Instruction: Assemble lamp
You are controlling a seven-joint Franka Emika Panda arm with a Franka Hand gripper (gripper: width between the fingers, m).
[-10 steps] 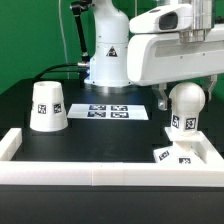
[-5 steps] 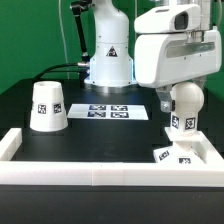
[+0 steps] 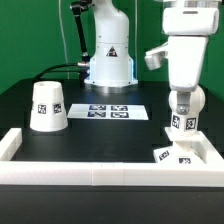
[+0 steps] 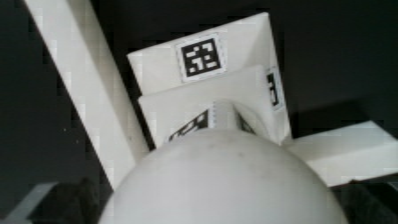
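Sitting nearest in the exterior view, the white border rail (image 3: 100,172) corners the lamp base (image 3: 178,154) at the exterior view's right, likely so it cannot slide. Upright on it stands the bulb (image 3: 186,108), probably being seated. The gripper (image 3: 185,95) hangs right over the bulb; its 2 jaws stand open. Farther back, the shade (image 3: 47,106) waits mouth-down near the marker board (image 3: 110,111).

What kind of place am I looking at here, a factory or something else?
Most likely a robotics research lab, not a factory. A robot arm stands at a black table fenced by a white rail, and the marker board and the shade carry printed square tags.
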